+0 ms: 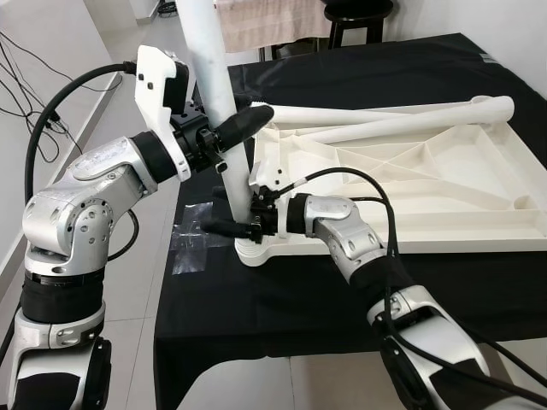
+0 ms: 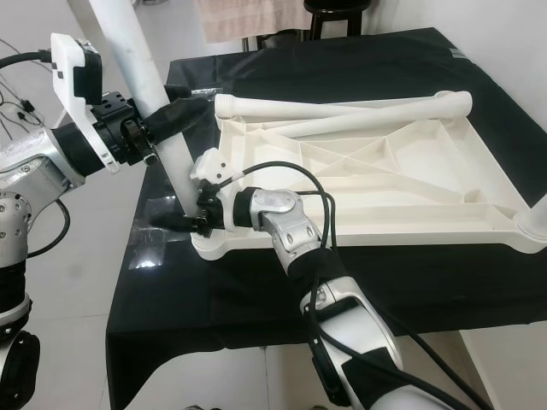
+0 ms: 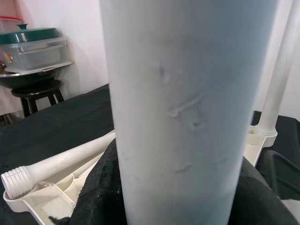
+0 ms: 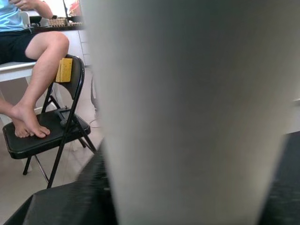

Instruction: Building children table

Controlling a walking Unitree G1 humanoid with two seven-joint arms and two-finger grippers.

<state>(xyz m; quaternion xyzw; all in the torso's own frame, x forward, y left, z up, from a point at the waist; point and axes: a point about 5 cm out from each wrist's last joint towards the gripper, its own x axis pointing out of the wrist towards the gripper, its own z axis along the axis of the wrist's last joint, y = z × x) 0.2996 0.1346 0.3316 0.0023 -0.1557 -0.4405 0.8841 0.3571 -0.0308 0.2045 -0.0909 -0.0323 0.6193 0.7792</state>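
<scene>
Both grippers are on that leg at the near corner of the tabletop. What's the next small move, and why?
Probably straighten the leg and twist it into its corner socket. It leans, the left gripper clasps it midway and the right gripper holds its base. Two more legs lie loose on the upturned tabletop.

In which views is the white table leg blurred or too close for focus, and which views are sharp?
Right wrist view: the table leg is close and soft, without texture. Left wrist view: the leg is close too, but its small dents are sharp. Left and right eye views: evenly lit and sharp; the tabletop looks bright on the black cloth.
</scene>
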